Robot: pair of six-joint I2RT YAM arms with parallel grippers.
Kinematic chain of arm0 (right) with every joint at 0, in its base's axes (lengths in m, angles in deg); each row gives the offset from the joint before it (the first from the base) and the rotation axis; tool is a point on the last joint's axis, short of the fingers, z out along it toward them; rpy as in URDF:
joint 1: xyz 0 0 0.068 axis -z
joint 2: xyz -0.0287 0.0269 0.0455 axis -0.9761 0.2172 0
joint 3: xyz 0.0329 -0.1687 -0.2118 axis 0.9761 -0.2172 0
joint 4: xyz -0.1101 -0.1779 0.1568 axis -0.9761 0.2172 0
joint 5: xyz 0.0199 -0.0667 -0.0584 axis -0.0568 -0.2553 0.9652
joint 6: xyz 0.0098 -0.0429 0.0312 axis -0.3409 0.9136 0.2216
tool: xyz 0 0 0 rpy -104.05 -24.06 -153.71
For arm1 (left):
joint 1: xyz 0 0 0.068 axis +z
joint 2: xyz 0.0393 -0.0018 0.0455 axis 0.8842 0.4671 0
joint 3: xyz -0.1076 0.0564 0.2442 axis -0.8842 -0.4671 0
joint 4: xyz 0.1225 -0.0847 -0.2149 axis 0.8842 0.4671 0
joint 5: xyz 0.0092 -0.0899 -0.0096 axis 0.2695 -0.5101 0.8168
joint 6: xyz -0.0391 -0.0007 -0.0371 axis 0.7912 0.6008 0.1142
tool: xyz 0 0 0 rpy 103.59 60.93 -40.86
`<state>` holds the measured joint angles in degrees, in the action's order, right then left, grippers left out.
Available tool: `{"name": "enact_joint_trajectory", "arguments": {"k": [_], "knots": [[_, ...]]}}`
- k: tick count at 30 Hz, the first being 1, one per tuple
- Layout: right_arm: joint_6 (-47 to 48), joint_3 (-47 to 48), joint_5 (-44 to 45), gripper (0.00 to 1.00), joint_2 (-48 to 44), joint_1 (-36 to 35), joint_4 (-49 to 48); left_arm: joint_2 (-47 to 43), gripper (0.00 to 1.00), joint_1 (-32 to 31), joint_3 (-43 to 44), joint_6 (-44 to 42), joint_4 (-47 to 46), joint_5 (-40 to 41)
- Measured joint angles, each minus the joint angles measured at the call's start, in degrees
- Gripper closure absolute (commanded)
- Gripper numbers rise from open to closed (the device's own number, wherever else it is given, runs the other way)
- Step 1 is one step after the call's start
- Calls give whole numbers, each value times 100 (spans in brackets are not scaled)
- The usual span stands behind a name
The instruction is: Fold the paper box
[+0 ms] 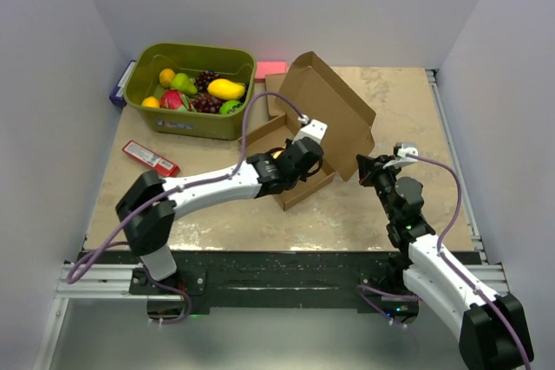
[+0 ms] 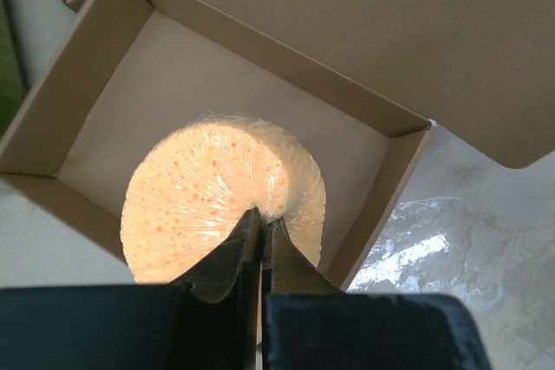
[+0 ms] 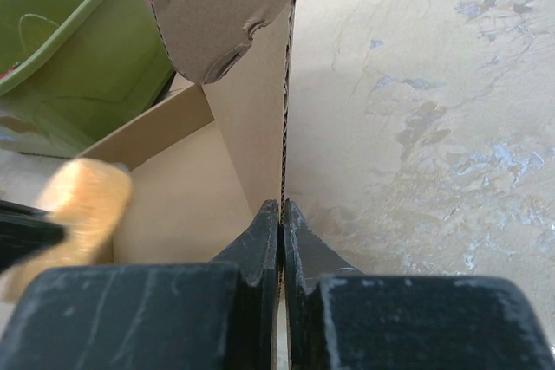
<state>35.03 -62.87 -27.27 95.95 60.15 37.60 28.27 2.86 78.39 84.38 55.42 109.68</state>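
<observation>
The paper box (image 1: pixel 334 114) stands mid-table, its shallow tray open and its large lid raised at a slant. My left gripper (image 1: pixel 293 160) is over the tray, shut on the plastic wrap of a round orange sponge (image 2: pixel 217 188) that hangs above the tray (image 2: pixel 260 49); in the left wrist view the gripper (image 2: pixel 262 224) pinches the sponge's near edge. My right gripper (image 1: pixel 366 167) is shut on the lid's thin edge (image 3: pixel 284 127); in its own view the gripper (image 3: pixel 281 211) has the corrugated edge between its jaws. The sponge also shows in the right wrist view (image 3: pixel 82 205).
A green bin (image 1: pixel 191 119) of toy fruit stands at the back left, close to the box's side flaps; it also shows in the right wrist view (image 3: pixel 69 49). A red packet (image 1: pixel 150 158) lies left of the arm. A pink block (image 1: pixel 270 68) and a blue item (image 1: pixel 120 84) sit near the bin.
</observation>
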Motion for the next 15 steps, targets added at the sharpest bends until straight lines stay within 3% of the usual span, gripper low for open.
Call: {"name": "enact_joint_trajectory", "arguments": {"k": [5, 10, 13, 15], "knots": [[0, 4, -2, 100, 11, 2, 0, 680, 100, 2, 101, 9, 212, -109], [-2, 11, -22, 100, 22, 0, 0, 807, 100, 2, 79, 15, 387, -234], [-2, 11, -26, 100, 20, 2, 0, 807, 89, 2, -42, 15, 291, -332], [-7, 11, -50, 100, 22, 0, 17, 807, 75, 2, -153, 20, 251, -446]]}}
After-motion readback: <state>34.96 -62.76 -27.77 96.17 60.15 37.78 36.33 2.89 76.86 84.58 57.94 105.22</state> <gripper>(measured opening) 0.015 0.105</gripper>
